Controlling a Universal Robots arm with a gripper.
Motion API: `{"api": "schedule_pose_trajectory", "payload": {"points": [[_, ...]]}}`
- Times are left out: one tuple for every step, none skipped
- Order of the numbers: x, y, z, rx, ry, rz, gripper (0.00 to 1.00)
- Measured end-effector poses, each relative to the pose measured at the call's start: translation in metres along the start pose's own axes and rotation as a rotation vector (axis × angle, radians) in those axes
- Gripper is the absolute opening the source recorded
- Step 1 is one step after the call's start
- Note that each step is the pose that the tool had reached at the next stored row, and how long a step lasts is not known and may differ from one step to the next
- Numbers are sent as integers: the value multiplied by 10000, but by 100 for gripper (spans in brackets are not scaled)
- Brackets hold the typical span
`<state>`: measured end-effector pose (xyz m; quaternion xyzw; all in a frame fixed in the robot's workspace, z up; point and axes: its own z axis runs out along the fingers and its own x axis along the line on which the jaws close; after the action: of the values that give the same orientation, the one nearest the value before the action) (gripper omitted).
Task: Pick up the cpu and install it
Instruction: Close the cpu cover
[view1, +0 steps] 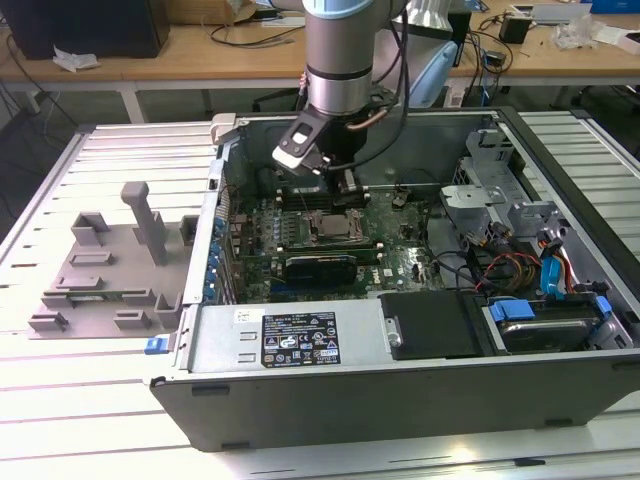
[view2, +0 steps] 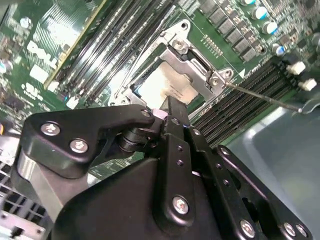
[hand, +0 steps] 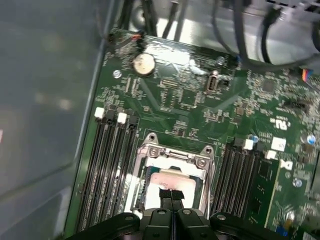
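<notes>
The cpu (hand: 169, 181), a flat square chip with a pale silvery top, lies inside the socket (hand: 150, 152) near the middle of the board (hand: 175, 95). In both wrist views it looks level and framed on all sides by the socket's metal rim, so by this look it is already seated there.

The hand (hand: 171, 192) hangs straight over the cpu. Its two dark fingers (hand: 165, 197) are pressed together with only a thin seam between them and nothing gripped. Their tips are at the cpu's top; whether they touch it cannot be told.

As a judgement, the cpu is light, thin and stiff. Its smooth metal top would be slippery, and its underside and the socket's contacts are likely fragile. The sound hold is by two opposite edges, kept level, not by the flat faces.

In the second wrist view a thin wire lever (view2: 260, 95) runs out from a corner of the socket (view2: 200, 65). Rows of long black memory slots (hand: 112, 160) run on either side of the socket. A round coin battery (hand: 144, 63) sits further along the board.

In the exterior view the arm reaches down into an open computer case (view1: 300, 400), the hand (view1: 345, 188) above the socket (view1: 330, 228). A grey tray (view1: 110, 270) with moulded blocks lies on the slatted tabletop (view1: 60, 170) to the exterior view's left of the case.
</notes>
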<state>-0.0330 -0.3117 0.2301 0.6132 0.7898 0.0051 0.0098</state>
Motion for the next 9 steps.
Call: {"api": "schedule_pose_trajectory", "payload": {"points": [[0,0,0,-1,1,-229,11],[0,0,1,-3,4,-409,11],[0,0,2,-5,7,-757,11],[0,0,3,-8,10,-1198,11],[0,0,4,-10,13,-1510,11],[0,0,4,-11,15,-1695,11],[0,0,5,-12,17,-1902,11],[0,0,5,-13,18,-2142,11],[0,0,5,-14,18,-2322,11]]}}
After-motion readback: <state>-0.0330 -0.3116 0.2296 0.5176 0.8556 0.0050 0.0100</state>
